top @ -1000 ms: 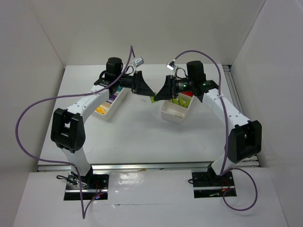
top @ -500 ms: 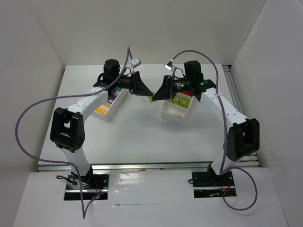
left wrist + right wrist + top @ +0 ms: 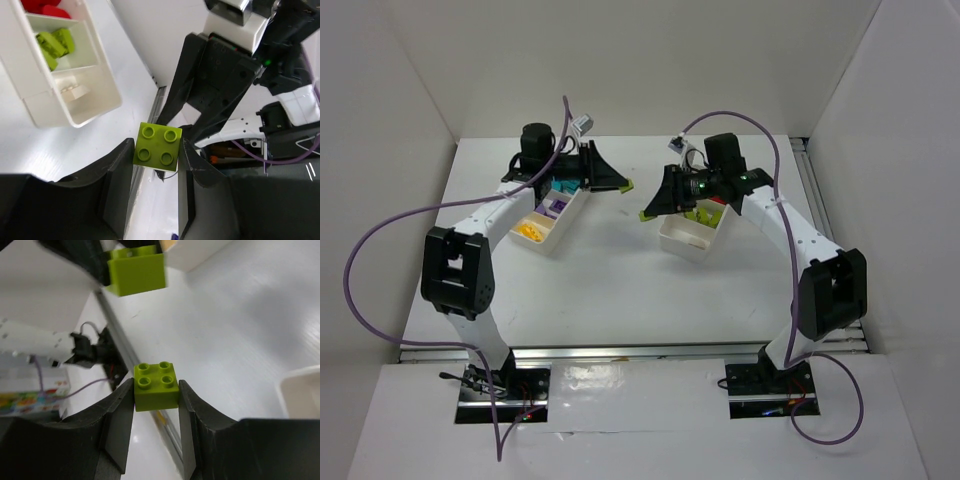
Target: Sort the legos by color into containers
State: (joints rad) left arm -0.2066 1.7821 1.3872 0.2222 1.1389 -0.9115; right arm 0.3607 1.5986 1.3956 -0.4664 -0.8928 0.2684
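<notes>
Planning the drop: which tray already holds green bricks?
The right tray, green bricks in its middle compartment; the left tray holds yellow, purple and cyan.

Robotics lab cell: plain white walls (image 3: 410, 80), white table (image 3: 610, 270), metal rail (image 3: 630, 350).

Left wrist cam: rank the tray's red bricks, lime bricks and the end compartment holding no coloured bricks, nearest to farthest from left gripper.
1. End compartment, closest end, up-left of the left gripper.
2. Lime bricks, middle compartment.
3. Red bricks, far end, at the top edge.
</notes>
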